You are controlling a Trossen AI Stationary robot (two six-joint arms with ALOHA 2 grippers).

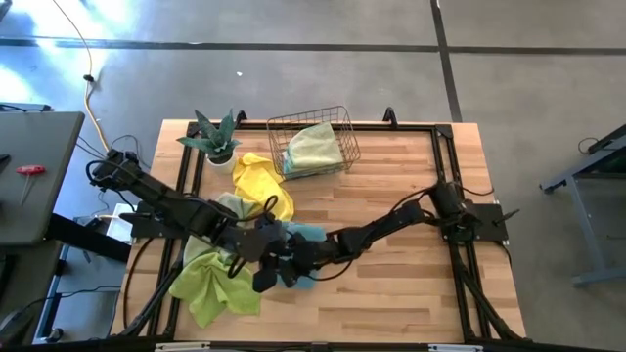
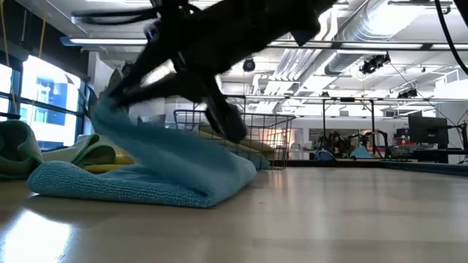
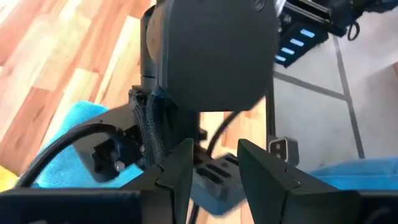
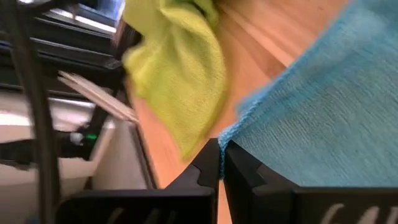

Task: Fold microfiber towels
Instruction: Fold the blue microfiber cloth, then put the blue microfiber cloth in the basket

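The light blue towel [image 2: 146, 175], a nubby microfiber cloth folded over on itself, lies on the wooden table [image 1: 391, 284] near its front edge. The right gripper [image 4: 221, 163], fingers pressed together, pinches its edge. The left gripper [image 3: 214, 171], fingers parted, hovers well above it. A lime green towel [image 1: 210, 284] lies crumpled beside it; farther back is a yellow towel [image 1: 259, 181]. At the far edge, a wire basket [image 1: 342, 127] holds a pale green towel [image 1: 313, 147].

grey concrete floor [image 1: 293, 68], bright windows [image 2: 44, 95]
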